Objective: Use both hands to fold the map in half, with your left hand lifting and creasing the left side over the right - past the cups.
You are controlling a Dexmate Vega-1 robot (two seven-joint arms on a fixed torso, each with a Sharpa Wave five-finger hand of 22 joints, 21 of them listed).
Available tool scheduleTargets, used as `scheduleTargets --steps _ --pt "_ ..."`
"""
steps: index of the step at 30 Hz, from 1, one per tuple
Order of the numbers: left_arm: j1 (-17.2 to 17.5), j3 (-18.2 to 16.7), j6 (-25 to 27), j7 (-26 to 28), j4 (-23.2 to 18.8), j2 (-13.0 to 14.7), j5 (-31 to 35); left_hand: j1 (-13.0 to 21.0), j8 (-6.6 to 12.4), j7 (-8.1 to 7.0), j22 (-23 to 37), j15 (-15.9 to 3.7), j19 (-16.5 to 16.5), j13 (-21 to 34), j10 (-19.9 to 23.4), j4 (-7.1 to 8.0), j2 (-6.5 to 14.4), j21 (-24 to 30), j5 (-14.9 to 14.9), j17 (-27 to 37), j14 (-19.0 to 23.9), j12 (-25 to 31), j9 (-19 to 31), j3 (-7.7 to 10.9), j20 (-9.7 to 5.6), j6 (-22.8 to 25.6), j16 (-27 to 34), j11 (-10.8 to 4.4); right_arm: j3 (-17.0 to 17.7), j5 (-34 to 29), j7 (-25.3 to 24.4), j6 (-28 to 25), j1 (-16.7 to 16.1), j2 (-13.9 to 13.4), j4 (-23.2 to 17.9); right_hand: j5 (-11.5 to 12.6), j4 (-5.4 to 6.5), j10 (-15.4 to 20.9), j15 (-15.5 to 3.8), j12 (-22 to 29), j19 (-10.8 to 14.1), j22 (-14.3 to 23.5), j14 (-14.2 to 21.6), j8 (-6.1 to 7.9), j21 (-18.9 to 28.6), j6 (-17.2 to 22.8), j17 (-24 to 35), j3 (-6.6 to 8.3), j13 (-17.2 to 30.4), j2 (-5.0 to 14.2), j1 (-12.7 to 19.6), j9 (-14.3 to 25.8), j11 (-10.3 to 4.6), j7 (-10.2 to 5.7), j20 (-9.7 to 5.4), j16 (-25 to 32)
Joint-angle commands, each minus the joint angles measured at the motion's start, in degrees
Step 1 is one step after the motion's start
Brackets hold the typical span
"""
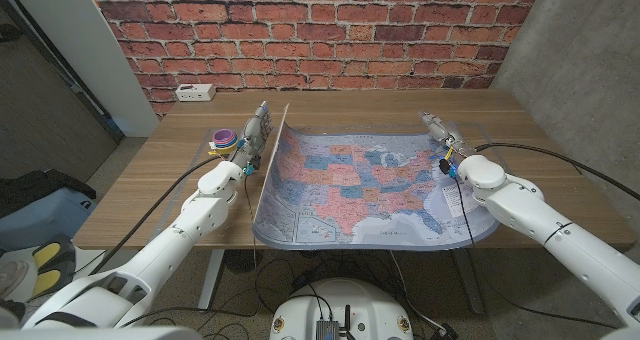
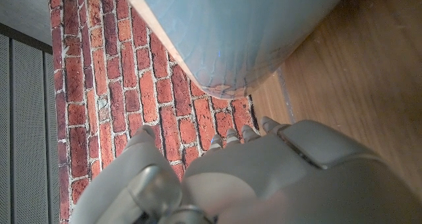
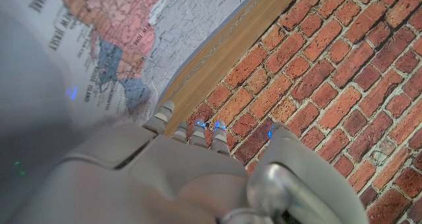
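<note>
Half the fold remains: we find the map (image 1: 370, 185) on the table's middle, left edge raised by our left hand (image 1: 250, 140), right hand (image 1: 443, 137) hovering over its right side, grips unclear.

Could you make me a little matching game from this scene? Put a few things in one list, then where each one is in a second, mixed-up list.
Things:
1. map
2. cups
3. power strip
4. right hand

Places:
A. at the table's far left corner, by the brick wall
B. over the map's right edge
C. spread across the table, left edge lifted
D. just left of the raised map edge, beside the left hand

Pairs: 1-C, 2-D, 3-A, 4-B
</note>
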Motion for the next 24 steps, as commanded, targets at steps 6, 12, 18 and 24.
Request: scheduleTargets --steps 6,12,18,24 --pt "0.6 0.1 0.4 0.0 -1.0 0.2 -0.1 0.3 -0.17 0.06 0.1 -0.68 -3.7 0.2 -16.5 0.02 0.3 0.1 -0.1 0.3 -14.6 0.3 0.2 -0.43 -1.72 -13.8 0.1 0.17 -0.9 -6.2 -5.0 -14.1 -1.9 -5.2 -9.8 -0.1 -0.6 0.4 -0.44 0.4 0.7 0.2 0.2 0.31 0.3 0.9 0.1 0.69 0.3 0.53 1.4 0.1 -0.38 -0.48 -0.23 0.4" --pt "0.8 0.1 0.4 -0.1 -1.1 0.3 -0.2 0.3 -0.2 0.1 0.1 -0.67 -3.7 0.2 -16.5 0.0 0.4 0.1 -0.1 0.3 -14.6 0.3 0.2 -0.56 -1.76 -13.8 0.1 0.0 -1.3 -8.0 -6.3 -19.7 -2.5 -6.7 -13.3 -0.2 -0.9 0.6 -0.78 0.4 0.9 0.2 0.4 0.33 0.3 1.2 0.1 0.97 0.3 0.74 1.8 0.1 -0.48 -0.63 -0.37 0.4" --pt "0.9 0.1 0.3 -0.4 -0.9 0.2 -0.4 0.3 -0.21 0.12 0.1 -0.69 -3.7 0.2 -16.5 -0.01 0.4 0.1 -0.1 0.3 -14.6 0.3 0.2 -0.67 -1.77 -13.8 0.2 0.07 -1.6 -9.3 -7.2 -25.0 -3.1 -8.1 -16.4 -0.3 -1.31 1.0 -1.36 0.5 1.1 0.2 0.7 0.3 0.4 1.4 0.1 1.39 0.3 1.04 2.4 0.1 -0.63 -0.78 -0.48 0.5" --pt "0.8 0.2 0.2 -1.0 -0.4 0.1 -0.5 0.3 -0.22 0.15 0.1 -0.69 -3.7 0.2 -16.5 -0.04 0.5 0.1 -0.1 0.3 -14.6 0.3 0.2 -0.88 -1.8 -13.8 0.2 0.15 -2.2 -10.3 -7.5 -30.3 -3.0 -9.0 -19.1 -0.4 -1.82 1.6 -1.54 0.6 1.6 0.2 1.1 0.38 0.5 1.9 0.0 1.85 0.3 1.28 3.2 0.1 -0.79 -1.0 -0.63 0.5"
